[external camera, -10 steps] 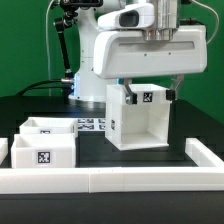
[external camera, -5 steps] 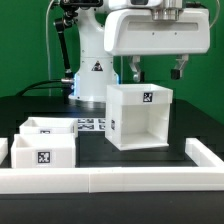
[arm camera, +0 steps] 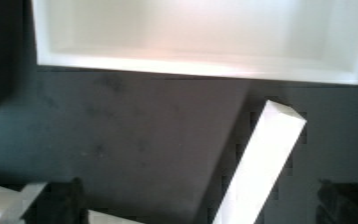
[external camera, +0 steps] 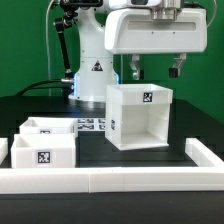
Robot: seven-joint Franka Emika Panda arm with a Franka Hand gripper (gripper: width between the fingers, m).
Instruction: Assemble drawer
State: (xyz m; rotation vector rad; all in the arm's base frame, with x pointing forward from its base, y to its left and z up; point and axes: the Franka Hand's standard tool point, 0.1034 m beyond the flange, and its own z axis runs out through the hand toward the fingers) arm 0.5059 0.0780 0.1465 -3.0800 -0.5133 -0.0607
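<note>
The white drawer case (external camera: pixel 140 117) stands upright on the black table, its open side facing the camera and a marker tag on its top front. My gripper (external camera: pixel 155 70) hangs open and empty in front of it, higher than its top, touching nothing. Two smaller white drawer boxes (external camera: pixel 43 143) with tags sit at the exterior view's left. In the wrist view the case (arm camera: pixel 194 40) shows as an open white frame. My gripper (arm camera: pixel 202 205) has dark fingers (arm camera: pixel 51 200) set wide apart, with nothing between them.
A low white rail (external camera: pixel 110 180) borders the table's front and the exterior view's right. The marker board (external camera: pixel 92 125) lies behind the drawer boxes. The robot base (external camera: pixel 95 60) stands behind the case. A narrow white bar (arm camera: pixel 265 160) slants across the wrist view.
One second ago my gripper was low, its fingers at the case's top edge. It has since risen clear of the case. Only my gripper has moved in the last half second.
</note>
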